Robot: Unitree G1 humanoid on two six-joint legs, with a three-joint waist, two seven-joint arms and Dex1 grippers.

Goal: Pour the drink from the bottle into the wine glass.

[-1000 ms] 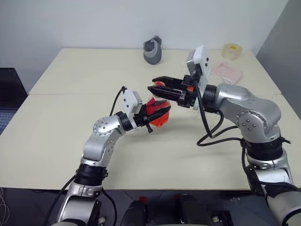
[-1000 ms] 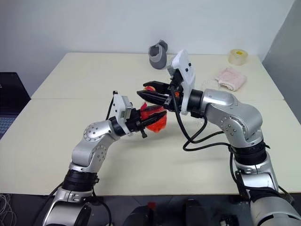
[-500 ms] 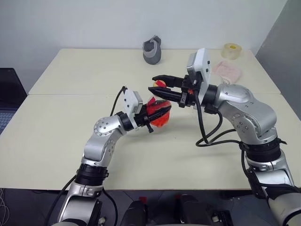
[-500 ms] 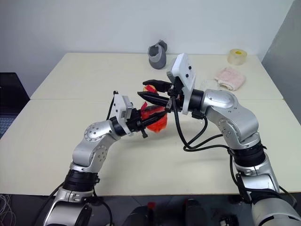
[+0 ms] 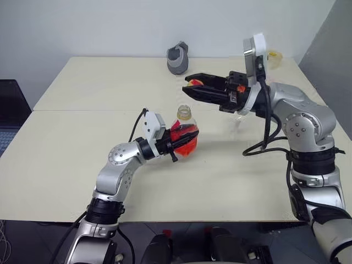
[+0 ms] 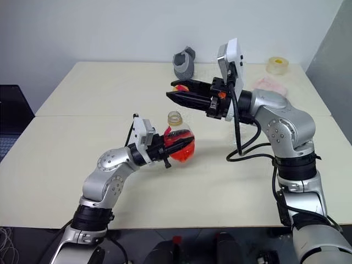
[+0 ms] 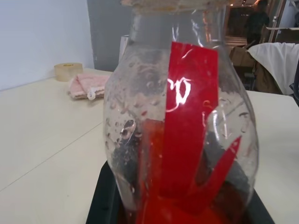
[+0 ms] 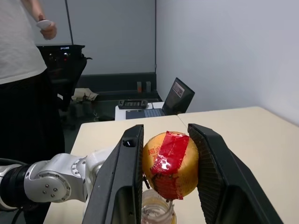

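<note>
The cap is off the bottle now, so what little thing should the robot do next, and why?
Probably set the cap down on the table. The right gripper holds it in its jaws above the open bottle, which the left gripper keeps upright. Freeing that arm looks sensible, since pouring needs the wine glass, seemingly behind it.

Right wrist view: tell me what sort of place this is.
Probably a lab or office workroom: a laptop on a side desk, dark equipment against the wall, a person standing by, and a plain cream table.
</note>
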